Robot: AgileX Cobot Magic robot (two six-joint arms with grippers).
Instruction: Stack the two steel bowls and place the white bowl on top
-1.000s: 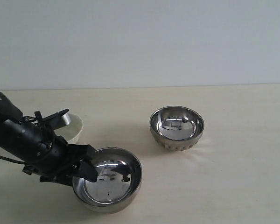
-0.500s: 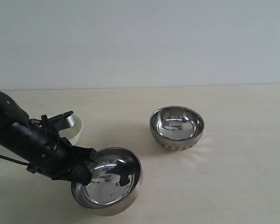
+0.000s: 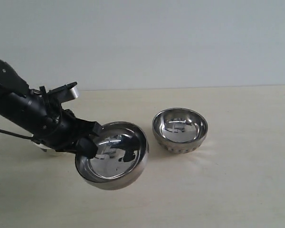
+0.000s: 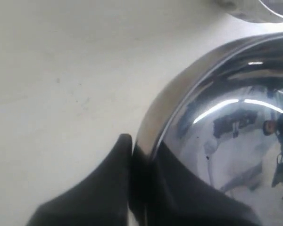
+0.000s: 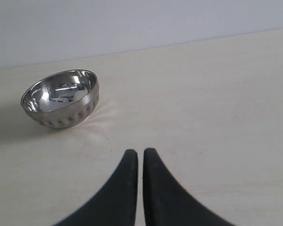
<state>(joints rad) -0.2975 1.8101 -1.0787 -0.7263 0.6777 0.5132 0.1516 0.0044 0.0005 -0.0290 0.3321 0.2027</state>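
While the left gripper (image 3: pixel 89 144) pinches its 9 o'clock rim, the wide steel bowl (image 3: pixel 115 154) hangs tilted and empty. At its 2 o'clock the ribbed steel bowl (image 3: pixel 180 129) sits upright, empty; the white bowl (image 3: pixel 46 150) is a sliver under the left arm (image 3: pixel 23 114). The right gripper (image 5: pixel 140 155) has its fingers nearly touching, holding nothing.

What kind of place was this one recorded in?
Likely a robot lab bench rather than a kitchen: a plain cream tabletop, a blank pale wall, and the left pincer holding a smooth steel bowl near a ribbed steel bowl.
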